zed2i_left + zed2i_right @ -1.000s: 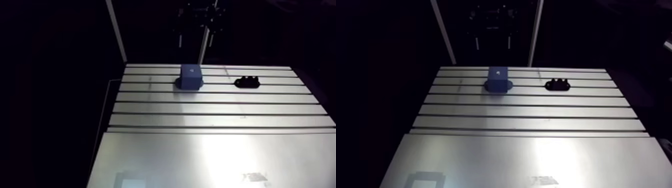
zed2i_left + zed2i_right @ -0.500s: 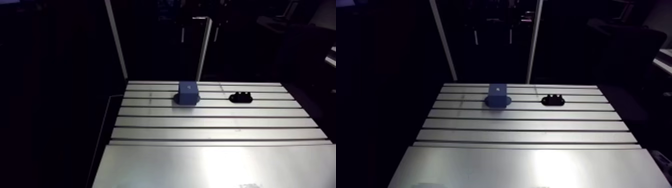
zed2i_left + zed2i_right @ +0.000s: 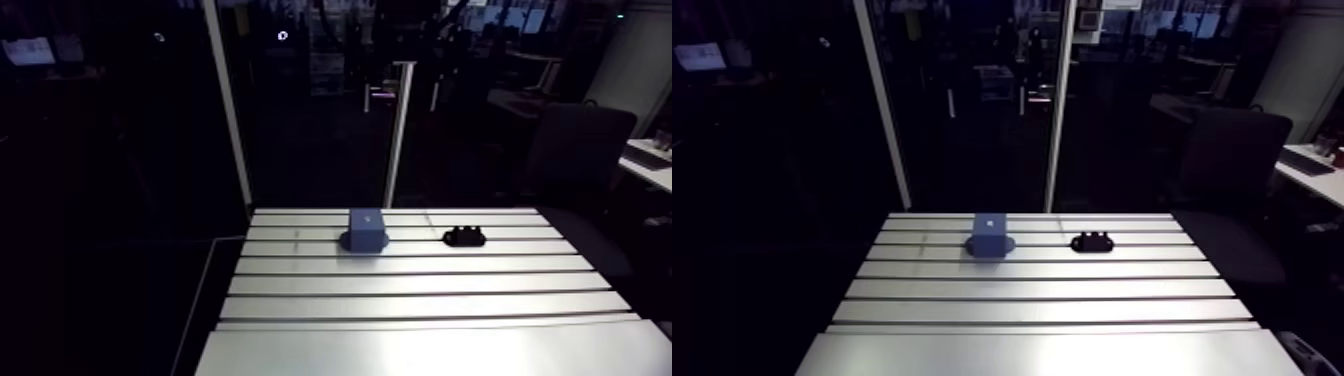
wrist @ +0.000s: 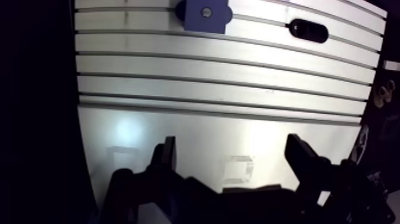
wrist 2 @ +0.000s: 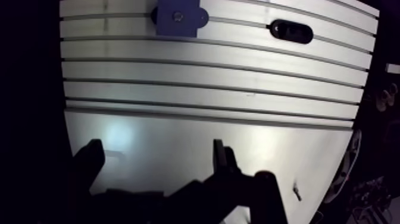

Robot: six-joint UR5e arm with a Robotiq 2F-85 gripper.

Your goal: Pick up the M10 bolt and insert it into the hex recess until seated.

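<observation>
Slotted aluminium bench (image 3: 430,300) fills your view, its near part a smooth plate and its far part crossed by long grooves. On the far grooves stands a blue block (image 3: 366,229) with a small pale round spot in the middle of its top face; you cannot tell whether anything sits in that recess. To its right, apart from it and on the same far rows, lies a small black piece (image 3: 464,236), too dark for you to be sure it is the bolt. Your gripper (image 4: 232,143) hangs over the near smooth plate, well away from both things, its two fingers (image 4: 166,158) spread wide with only bare metal showing between them. Neither the blue block nor the black piece touches the gripper.
</observation>
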